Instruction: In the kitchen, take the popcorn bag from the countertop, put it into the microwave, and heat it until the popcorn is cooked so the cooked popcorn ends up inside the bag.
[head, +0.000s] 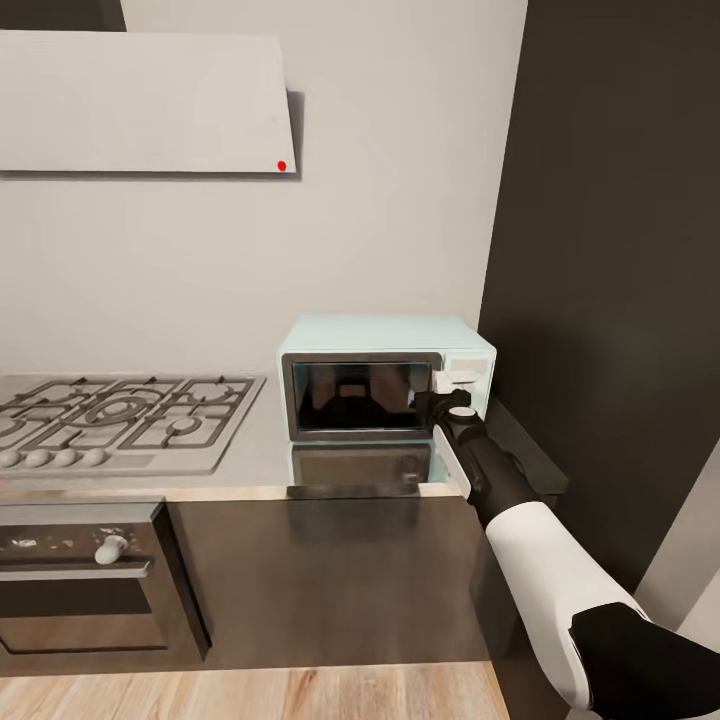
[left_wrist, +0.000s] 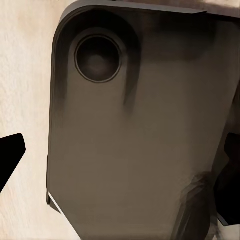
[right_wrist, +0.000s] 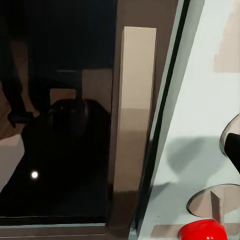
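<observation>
The pale blue-white microwave (head: 385, 385) stands on the countertop (head: 255, 462) against the wall, its dark glass door shut. My right gripper (head: 448, 393) is at the door's right edge, beside the control panel. Close up, the pale door handle strip (right_wrist: 137, 75) runs past the glass, with the red indicator light (right_wrist: 205, 231) on the panel. One dark fingertip (right_wrist: 233, 148) shows far out at the side, so the right gripper (right_wrist: 120, 150) looks open. The popcorn bag is out of view; a dim rounded shape behind the glass cannot be made out. My left gripper (left_wrist: 120, 155) hangs open over the robot's dark base.
A steel gas hob (head: 120, 420) lies left of the microwave, with a black built-in oven (head: 80, 580) under it and a range hood (head: 140, 100) above. A tall dark panel (head: 610, 250) closes off the right side. Wooden floor (head: 250, 695) runs below.
</observation>
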